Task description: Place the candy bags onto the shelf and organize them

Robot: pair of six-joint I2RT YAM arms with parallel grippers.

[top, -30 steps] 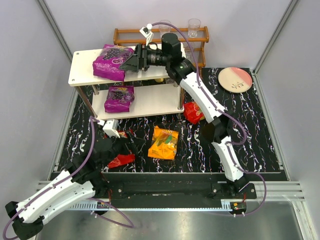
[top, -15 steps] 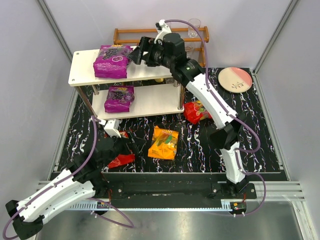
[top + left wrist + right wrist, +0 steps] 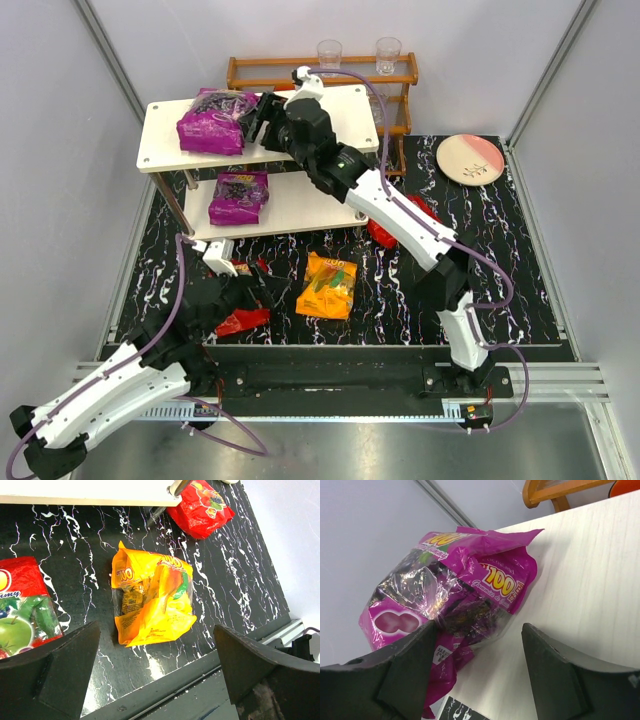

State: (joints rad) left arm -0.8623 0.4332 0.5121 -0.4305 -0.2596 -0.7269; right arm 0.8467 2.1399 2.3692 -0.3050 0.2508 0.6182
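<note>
The purple candy bag (image 3: 213, 120) on the shelf's top board has slid toward the board's left end since a second ago. The right arm (image 3: 400, 215) has reached further left across that board after it.

The right arm's jaws now stand apart at a middling width, close above the white board. The bag's crumpled near end lies right at their tips. In the right wrist view the same bag (image 3: 450, 595) fills the space ahead of the two fingers. One finger (image 3: 405, 675) overlaps its lower edge, and the jaws are not closed on it.

The shelf (image 3: 160, 125) is a white two-tier one with metal legs, standing at the back left of the black marbled desk (image 3: 500, 270). A second purple bag (image 3: 239, 196) lies on its lower board, toward the left.

Three bags are on the desk. The orange bag (image 3: 328, 285) lies in front of the shelf. One red bag (image 3: 385, 228) sits near the shelf's front right leg, partly hidden under the right arm. The other red bag (image 3: 243, 318) lies beside the left arm (image 3: 120, 385).

The left arm's jaws are spread wide and hold nothing, above the desk. In the left wrist view the orange bag (image 3: 152, 600) lies between the two fingers and the apple-printed red bag (image 3: 25, 612) at the left edge.

Behind the shelf stands a brown wooden rack (image 3: 300, 68) with two clear glasses (image 3: 329, 52). A round plate (image 3: 470, 158) lies at the desk's far right.
</note>
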